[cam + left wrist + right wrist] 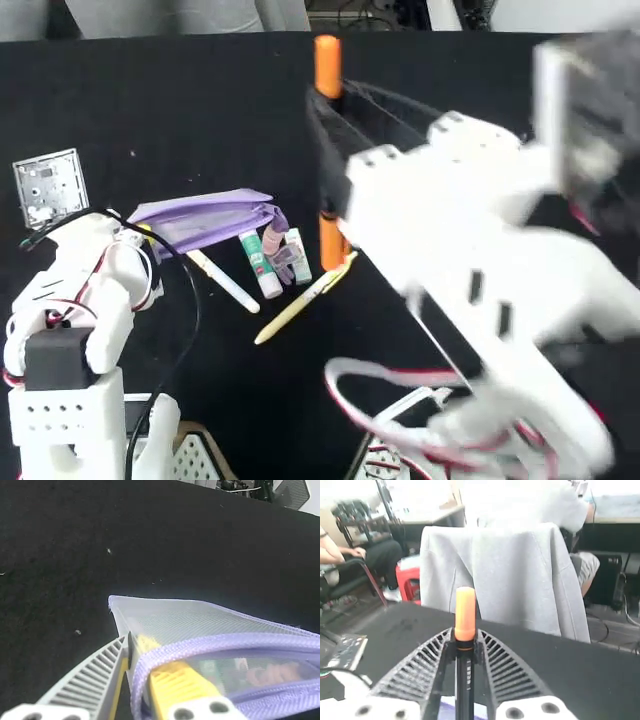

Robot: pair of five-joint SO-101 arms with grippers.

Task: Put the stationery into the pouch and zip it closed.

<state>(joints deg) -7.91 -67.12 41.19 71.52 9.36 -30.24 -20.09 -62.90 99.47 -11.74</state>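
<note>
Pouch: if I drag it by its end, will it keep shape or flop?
Probably floppy: the pouch looks like thin see-through mesh with a curving zip edge. Likely light, so it may slide on the black table; the left pincer pinching its corner should steady it.

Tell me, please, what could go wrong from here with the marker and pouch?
The right gripper grips the marker near its orange cap, so the long free end may snag on the pouch. The left gripper pinches one end of the pouch, which might slip. The glue stick and yellow pen beside it could get knocked.
</note>
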